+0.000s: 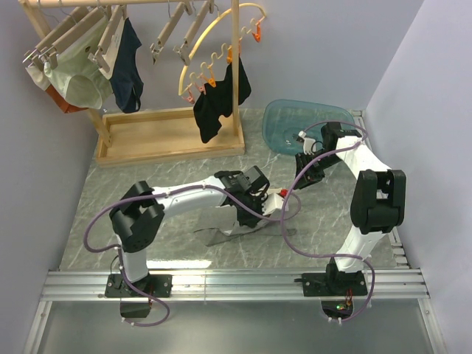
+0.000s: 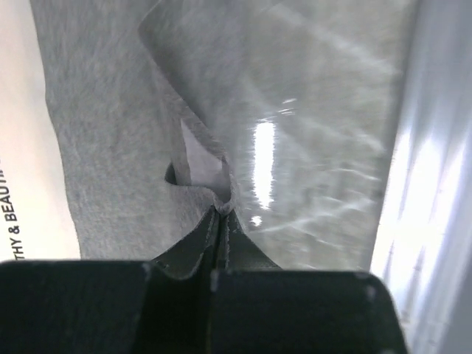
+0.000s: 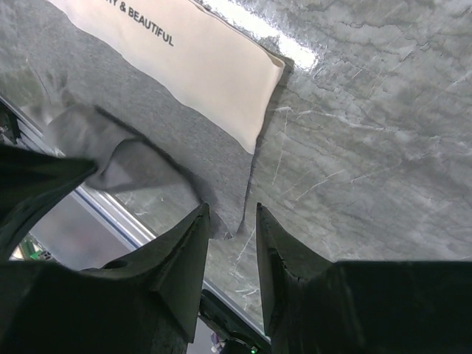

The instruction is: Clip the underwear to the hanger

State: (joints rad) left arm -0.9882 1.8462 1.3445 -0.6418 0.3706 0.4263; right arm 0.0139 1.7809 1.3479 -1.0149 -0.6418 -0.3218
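The grey-beige underwear [image 1: 217,225] lies on the marble table with one part lifted. Its cream printed waistband [image 3: 184,66] shows in the right wrist view. My left gripper [image 1: 247,203] is shut on a fold of the grey fabric [image 2: 110,147], pinched at the fingertips [image 2: 221,210]. My right gripper [image 1: 302,181] is open and empty, held above the table to the right of the underwear. A corner of the cloth [image 3: 147,125] shows between its fingers [image 3: 230,214]. Two empty light wooden clip hangers [image 1: 181,33] hang on the rack; I cannot tell which one is the task's.
A wooden rack [image 1: 169,136] at the back holds pale green briefs [image 1: 77,81], navy briefs [image 1: 129,66], a yellow curved hanger [image 1: 214,37] and a black garment [image 1: 217,103]. A blue translucent bowl [image 1: 302,125] sits behind the right gripper. A metal rail [image 1: 236,284] runs along the near edge.
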